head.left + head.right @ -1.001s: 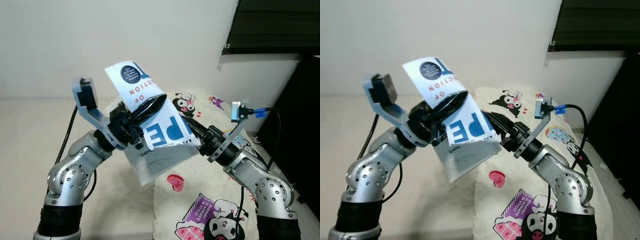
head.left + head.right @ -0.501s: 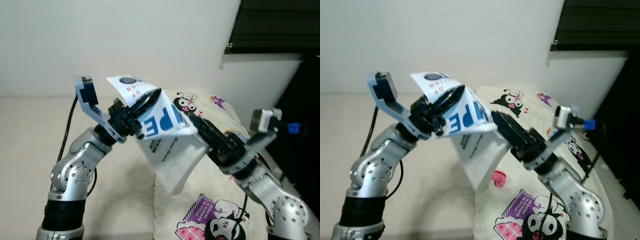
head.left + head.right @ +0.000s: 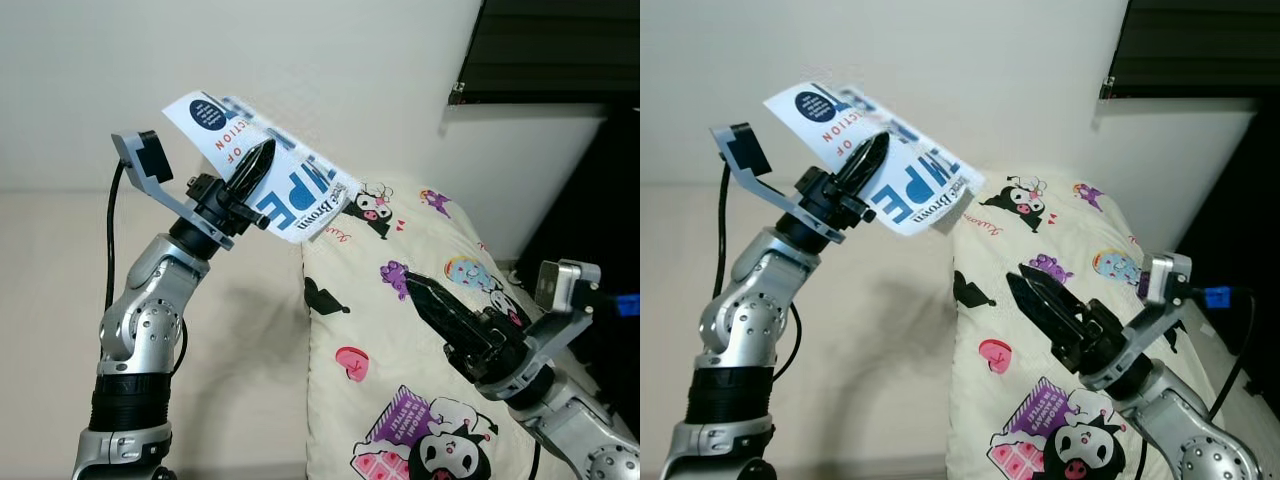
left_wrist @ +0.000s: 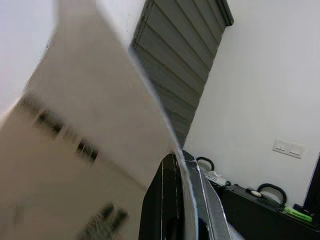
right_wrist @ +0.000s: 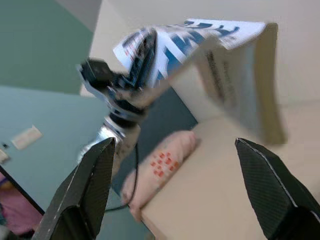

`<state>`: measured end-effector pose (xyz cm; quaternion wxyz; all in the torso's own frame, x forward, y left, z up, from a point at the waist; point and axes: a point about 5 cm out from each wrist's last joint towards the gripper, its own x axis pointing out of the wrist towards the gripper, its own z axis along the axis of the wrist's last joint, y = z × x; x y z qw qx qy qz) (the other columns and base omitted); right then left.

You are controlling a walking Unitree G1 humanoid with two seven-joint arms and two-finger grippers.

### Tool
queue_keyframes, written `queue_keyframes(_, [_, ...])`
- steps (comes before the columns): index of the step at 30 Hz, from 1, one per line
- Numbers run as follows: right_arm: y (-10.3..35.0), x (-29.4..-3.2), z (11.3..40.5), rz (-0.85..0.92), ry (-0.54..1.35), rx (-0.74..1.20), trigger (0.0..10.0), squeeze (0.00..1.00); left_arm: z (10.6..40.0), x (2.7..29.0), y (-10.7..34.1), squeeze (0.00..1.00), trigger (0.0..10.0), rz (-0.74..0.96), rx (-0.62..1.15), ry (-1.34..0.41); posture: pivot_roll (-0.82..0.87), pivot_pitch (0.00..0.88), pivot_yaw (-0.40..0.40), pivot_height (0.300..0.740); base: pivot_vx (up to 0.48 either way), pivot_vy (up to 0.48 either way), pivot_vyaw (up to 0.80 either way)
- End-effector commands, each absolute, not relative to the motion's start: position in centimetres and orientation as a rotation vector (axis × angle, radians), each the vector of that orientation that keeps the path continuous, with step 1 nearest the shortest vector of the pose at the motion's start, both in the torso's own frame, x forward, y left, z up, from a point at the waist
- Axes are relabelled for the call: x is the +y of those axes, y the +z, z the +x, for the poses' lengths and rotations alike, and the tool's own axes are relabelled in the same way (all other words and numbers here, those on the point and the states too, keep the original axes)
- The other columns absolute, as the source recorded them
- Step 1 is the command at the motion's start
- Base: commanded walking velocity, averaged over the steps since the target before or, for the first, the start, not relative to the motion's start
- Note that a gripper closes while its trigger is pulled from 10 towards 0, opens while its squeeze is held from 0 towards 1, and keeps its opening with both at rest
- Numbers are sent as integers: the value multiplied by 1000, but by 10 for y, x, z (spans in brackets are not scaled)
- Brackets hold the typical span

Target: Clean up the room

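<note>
- Blue-and-white printed covers mark the book (image 3: 262,168), which is held up in the air by the left gripper (image 3: 254,172), above the left edge of the bed and in front of the pale wall (image 3: 330,70).
- It is pinched between the two black fingers, which are pressed together on the cover near its middle; the pages sag open below, so the hold is probably on one cover rather than on the whole block.
- A raised, tilted hold of this kind is judged to suit carrying the book clear of the bedding towards a proper place.
- The right gripper (image 3: 425,302) is held high over the pillow (image 3: 400,340), well apart from the book, with nothing in it.
- In the right wrist view its fingers (image 5: 85,192) are seen spread wide, with the book in sight between them across the gap.
- The cartoon-printed pillow lies on the cream bed sheet (image 3: 50,290), beneath and to the right of the book.
- A dark blind (image 3: 550,50) hangs at the upper right, and dark furniture (image 3: 600,200) stands beside the bed.
- A small pink cushion (image 5: 160,165) is made out in the right wrist view, though blur leaves its place in the room uncertain.
- Nothing is seen between the book and the open space to the left; the cable (image 3: 112,240) of the wrist camera hangs beside the left arm and could snag.
</note>
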<state>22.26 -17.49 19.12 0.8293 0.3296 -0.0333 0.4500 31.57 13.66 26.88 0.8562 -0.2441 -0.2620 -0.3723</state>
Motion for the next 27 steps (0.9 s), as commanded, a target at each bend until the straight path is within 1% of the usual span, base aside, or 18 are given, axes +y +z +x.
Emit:
queue_keyframes(1, [190, -173, 224, 649, 947, -59, 10000, 0, 311, 132, 278, 0, 10000, -514, -598, -823, 5, 35, -28, 735, 0, 0, 0])
queue_keyframes(2, [188, -173, 227, 609, 925, -48, 10000, 0, 311, 132, 278, 0, 10000, -514, -599, -824, 5, 35, -28, 735, 0, 0, 0])
queue_keyframes(3, [188, -173, 227, 609, 925, -48, 10000, 0, 311, 132, 278, 0, 10000, -514, -599, -824, 5, 35, -28, 735, 0, 0, 0])
queue_keyframes(6, [181, -179, 244, 445, 790, -8, 10000, 0, 312, 131, 280, 0, 10000, -516, -609, -816, 13, 34, -30, 735, 0, 0, 0])
queue_keyframes(8, [181, -179, 244, 445, 790, -8, 10000, 0, 312, 131, 280, 0, 10000, -516, -609, -816, 13, 34, -30, 735, 0, 0, 0])
queue_keyframes(11, [183, -182, 256, 403, 711, -29, 10000, 0, 312, 131, 283, 0, 10000, -524, -620, -819, 13, 34, -30, 735, 0, 0, 0])
queue_keyframes(15, [184, -182, 261, 399, 697, -46, 10000, 0, 308, 129, 285, 0, 10000, -530, -626, -847, 24, 28, -32, 735, 0, 0, 0])
queue_keyframes(17, [186, -181, 263, 395, 708, -60, 10000, 0, 305, 127, 286, 0, 10000, -533, -631, -878, 28, 25, -33, 735, 0, 0, 0])
queue_keyframes(22, [187, -181, 264, 391, 714, -67, 10000, 0, 304, 126, 287, 0, 10000, -534, -632, -888, 28, 25, -33, 735, 0, 0, 0])
queue_keyframes(27, [194, -178, 272, 362, 730, -110, 10000, 0, 302, 123, 288, 0, 10000, -532, -635, -906, 29, 18, -34, 735, 0, 0, 0])
